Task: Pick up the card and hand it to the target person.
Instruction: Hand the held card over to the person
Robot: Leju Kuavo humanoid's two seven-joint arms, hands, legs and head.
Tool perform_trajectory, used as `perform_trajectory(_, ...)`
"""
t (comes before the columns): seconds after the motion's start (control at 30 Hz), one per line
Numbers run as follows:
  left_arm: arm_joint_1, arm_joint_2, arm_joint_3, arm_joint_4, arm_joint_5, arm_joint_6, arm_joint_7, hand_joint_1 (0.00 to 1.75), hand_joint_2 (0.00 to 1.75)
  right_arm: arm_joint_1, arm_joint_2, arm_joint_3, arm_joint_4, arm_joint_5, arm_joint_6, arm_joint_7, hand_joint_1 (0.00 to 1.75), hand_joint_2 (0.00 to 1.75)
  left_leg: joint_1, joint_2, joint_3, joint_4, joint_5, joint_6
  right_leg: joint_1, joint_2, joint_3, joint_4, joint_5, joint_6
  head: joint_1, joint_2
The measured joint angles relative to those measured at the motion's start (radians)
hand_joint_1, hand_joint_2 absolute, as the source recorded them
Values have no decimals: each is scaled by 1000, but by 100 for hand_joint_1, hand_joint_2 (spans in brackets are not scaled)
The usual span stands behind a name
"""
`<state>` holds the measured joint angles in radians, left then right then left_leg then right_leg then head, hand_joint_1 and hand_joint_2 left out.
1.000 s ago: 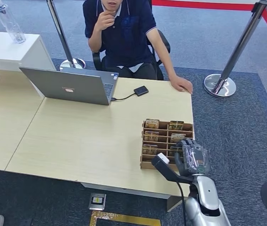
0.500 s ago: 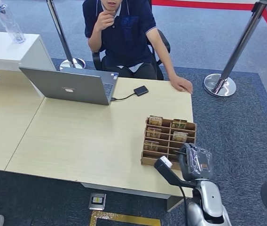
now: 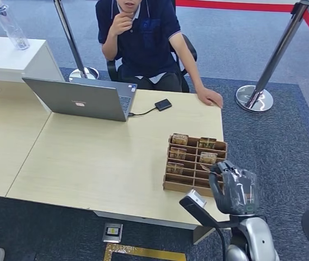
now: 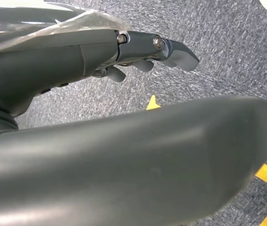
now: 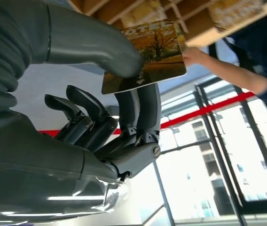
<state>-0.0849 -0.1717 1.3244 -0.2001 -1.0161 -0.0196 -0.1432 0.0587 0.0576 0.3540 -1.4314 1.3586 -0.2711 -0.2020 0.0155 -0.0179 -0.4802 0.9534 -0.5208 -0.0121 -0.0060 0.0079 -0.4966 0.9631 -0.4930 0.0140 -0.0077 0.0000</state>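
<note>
My right hand [image 3: 233,187] hovers at the near right corner of the wooden card rack [image 3: 195,163] on the table. In the right wrist view my right hand [image 5: 125,94] pinches a card [image 5: 150,54] with an autumn-tree picture between thumb and fingers, lifted just off the rack [image 5: 182,21]. Several more cards stand in the rack's slots. A person [image 3: 144,38] in a dark blue shirt sits across the table, one hand [image 3: 210,97] resting on its far right corner. My left hand [image 4: 143,52] hangs over grey carpet with its fingers apart and nothing in it.
An open grey laptop [image 3: 83,98] and a small black drive [image 3: 163,105] on a cable lie on the light wood table [image 3: 103,157]. Stanchion posts [image 3: 267,70] stand on the carpet at the right and behind. A water bottle [image 3: 9,24] stands on a white cabinet far left.
My right hand has drawn back from the rack toward me and slightly right, lifting the card out. The rack shifted a little on the table.
</note>
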Motion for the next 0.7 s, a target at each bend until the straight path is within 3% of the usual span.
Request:
perform_trajectory(0.2, -2, -2, 0, 2, 5, 1, -6, 0, 0, -146, 3, 63, 44, -76, -18, -67, 175, 175, 0, 1, 0, 0, 1, -1, 0, 0, 0, 1, 1, -1, 0, 0)
perform_trajectory(0.4, -11, -8, 0, 4, 5, 6, -14, 0, 0, -455, 91, 119, 305, -132, -44, -80, 175, 175, 0, 1, 0, 0, 5, -3, 0, 0, -2, 4, 3, -3, 0, 0)
perform_trajectory(0.53, -14, -11, 0, 6, -4, 8, -14, 0, 0, -642, 159, 127, 492, -141, -41, -40, 175, 175, 1, 1, -1, 0, 6, -4, 0, 0, -4, 5, 4, -4, 0, 0)
perform_trajectory(0.7, -17, -11, -1, 6, -34, 10, -8, 0, 0, -830, 216, 119, 727, -140, -49, 74, 175, 175, 1, 1, -2, 0, 6, -4, 1, 0, -5, 5, 4, -4, 0, 0)
